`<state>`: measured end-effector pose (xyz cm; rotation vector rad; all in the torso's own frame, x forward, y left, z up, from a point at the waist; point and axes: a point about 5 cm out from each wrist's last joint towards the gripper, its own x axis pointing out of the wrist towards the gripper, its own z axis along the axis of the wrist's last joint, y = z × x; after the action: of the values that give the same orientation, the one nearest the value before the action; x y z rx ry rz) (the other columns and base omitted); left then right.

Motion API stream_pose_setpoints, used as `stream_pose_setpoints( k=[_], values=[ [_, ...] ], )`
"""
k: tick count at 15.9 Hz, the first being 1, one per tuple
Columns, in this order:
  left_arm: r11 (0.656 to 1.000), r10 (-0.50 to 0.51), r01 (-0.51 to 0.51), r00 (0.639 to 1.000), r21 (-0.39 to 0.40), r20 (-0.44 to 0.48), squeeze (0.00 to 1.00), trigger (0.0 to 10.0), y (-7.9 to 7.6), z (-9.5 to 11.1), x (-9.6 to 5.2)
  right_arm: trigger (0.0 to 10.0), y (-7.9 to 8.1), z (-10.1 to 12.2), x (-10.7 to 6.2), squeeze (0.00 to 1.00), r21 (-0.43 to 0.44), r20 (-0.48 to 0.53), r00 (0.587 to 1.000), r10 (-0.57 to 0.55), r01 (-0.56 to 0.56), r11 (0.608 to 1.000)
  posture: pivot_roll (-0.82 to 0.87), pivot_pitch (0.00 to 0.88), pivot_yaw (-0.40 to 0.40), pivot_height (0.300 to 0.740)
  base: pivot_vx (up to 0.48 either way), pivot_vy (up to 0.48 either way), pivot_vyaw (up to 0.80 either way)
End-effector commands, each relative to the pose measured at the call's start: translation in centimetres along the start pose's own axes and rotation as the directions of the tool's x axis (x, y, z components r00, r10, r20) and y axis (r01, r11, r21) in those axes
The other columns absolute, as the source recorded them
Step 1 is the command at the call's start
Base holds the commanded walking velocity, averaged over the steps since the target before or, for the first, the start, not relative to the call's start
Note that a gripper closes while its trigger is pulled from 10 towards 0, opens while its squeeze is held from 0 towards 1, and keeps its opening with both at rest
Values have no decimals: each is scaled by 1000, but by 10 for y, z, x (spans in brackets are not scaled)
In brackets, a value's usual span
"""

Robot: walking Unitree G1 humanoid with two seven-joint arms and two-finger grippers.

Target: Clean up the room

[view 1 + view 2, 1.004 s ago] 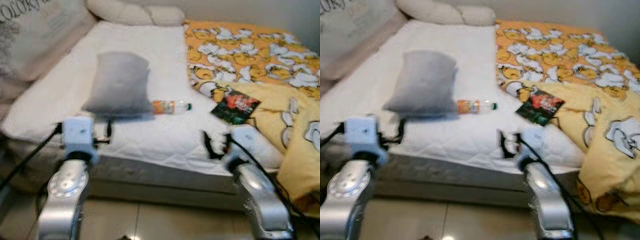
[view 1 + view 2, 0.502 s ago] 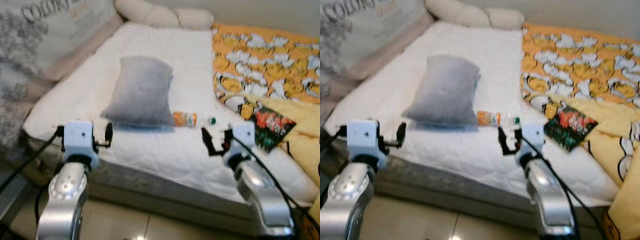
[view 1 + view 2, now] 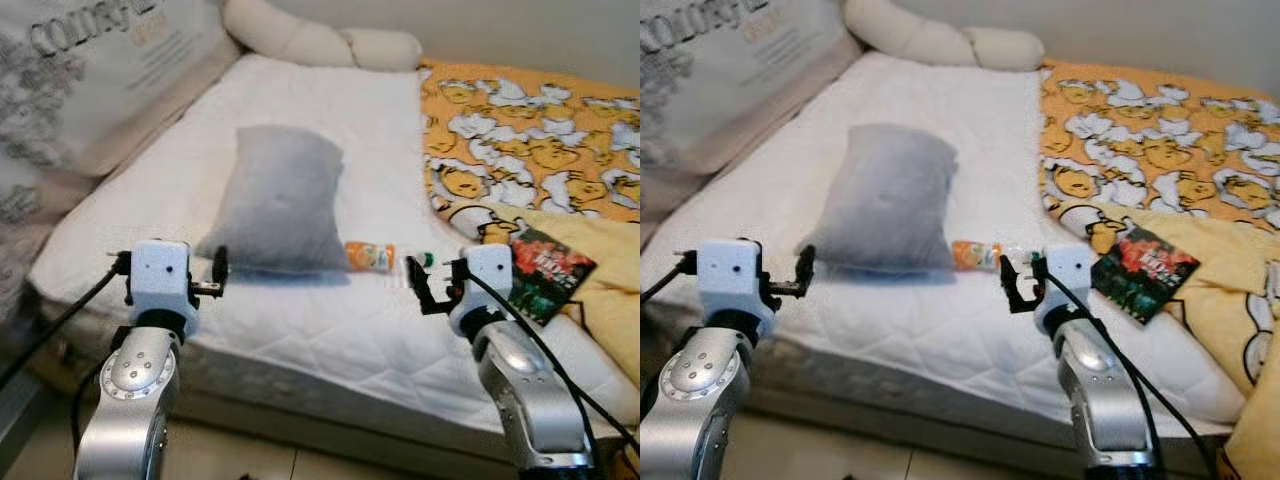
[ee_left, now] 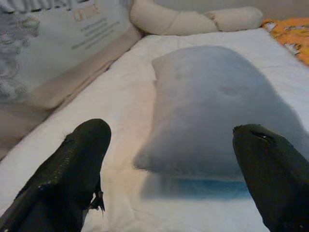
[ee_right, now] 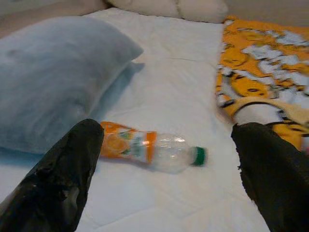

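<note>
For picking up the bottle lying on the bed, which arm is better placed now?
Probably the right. The right gripper is open and points straight at the bottle, which lies between its fingers' line of sight. The left gripper faces the grey pillow, and the bottle is to the right of it.
</note>
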<state>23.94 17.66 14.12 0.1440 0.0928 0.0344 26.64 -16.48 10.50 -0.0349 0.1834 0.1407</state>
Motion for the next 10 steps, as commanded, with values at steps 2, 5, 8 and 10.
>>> stream_pose_setpoints(
  k=[2,5,8,10],
  values=[
    [1000,-25,25,1000,1,18,847,10000,-7,4,1,10000,-8,1,0,0,-4,3,1000,-27,27,1000,37,8,-22,740,281,0,0],
    [1000,-25,25,1000,6,15,847,10000,-5,4,0,10000,-7,1,1,0,-7,0,1000,-23,23,1000,42,12,-24,740,279,0,0],
    [1000,-25,25,1000,7,15,851,10000,-4,5,-1,10000,-8,2,2,0,-52,7,1000,-16,16,999,47,15,-24,740,274,0,0],
    [1000,-28,28,999,6,15,855,10000,-5,5,-1,10000,-7,1,2,0,-48,3,1000,-11,11,999,47,16,-23,740,289,0,800]
  ],
)
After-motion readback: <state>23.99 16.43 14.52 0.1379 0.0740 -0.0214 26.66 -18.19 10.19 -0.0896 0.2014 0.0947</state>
